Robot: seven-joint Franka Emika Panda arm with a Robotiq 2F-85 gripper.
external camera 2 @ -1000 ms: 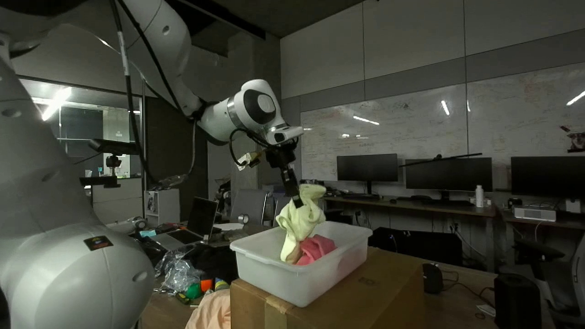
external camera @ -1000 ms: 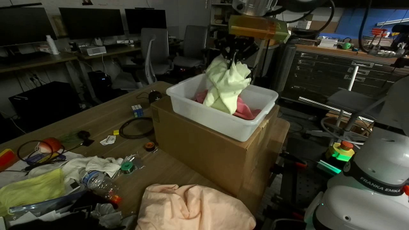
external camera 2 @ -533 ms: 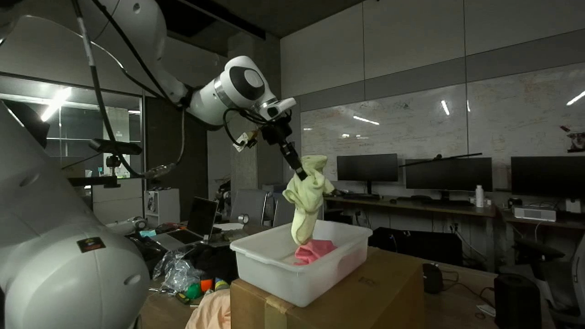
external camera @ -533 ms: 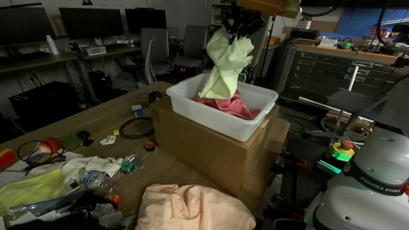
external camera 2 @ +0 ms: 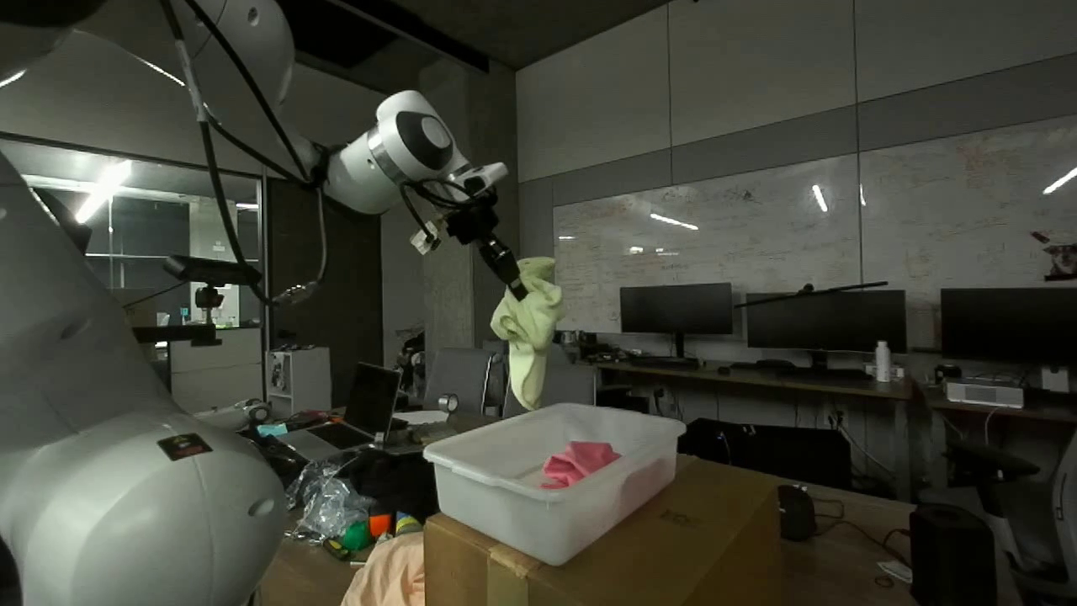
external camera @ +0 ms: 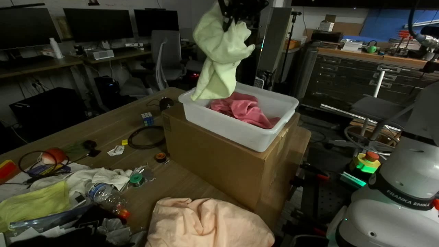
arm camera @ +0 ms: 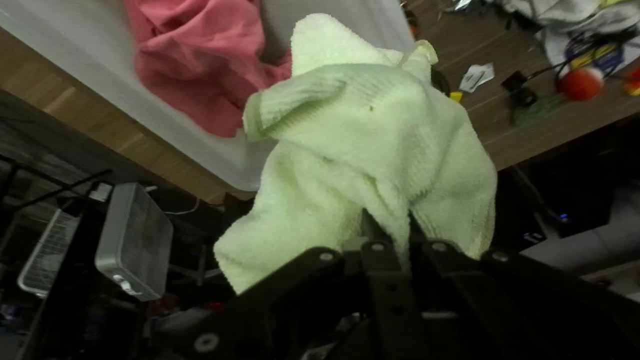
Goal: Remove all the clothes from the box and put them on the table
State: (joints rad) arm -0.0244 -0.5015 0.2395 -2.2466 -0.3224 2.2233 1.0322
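Note:
My gripper [external camera 2: 519, 295] is shut on the light green garment [external camera: 219, 44], which hangs bunched from the fingertips above the box. In the wrist view a fold of this light green garment [arm camera: 360, 125] runs up between the fingers. Its lower end appears clear of the white box [external camera: 226, 128]. Inside that box lies the crumpled pink-red garment [external camera: 245, 109], seen in all views. The peach garment [external camera: 209, 223] rests in a heap on the wooden table [external camera: 185, 175], at the near edge of an exterior view; only part of this peach garment [external camera 2: 391, 572] shows in an exterior view.
A large cardboard carton [external camera: 212, 161] on the table supports the white box. Beside it lie a coiled cable [external camera: 145, 137], a puzzle cube [external camera: 147, 119] and a tape roll [external camera: 160, 157]. Clutter with a plastic bottle [external camera: 103, 193] and a yellow cloth [external camera: 37, 202] covers the table's near left.
The gripper has risen with the light green garment, lifting it out of the box and off the pink-red one, then shifted sideways. More of the pink-red garment shows. The peach garment has not moved.

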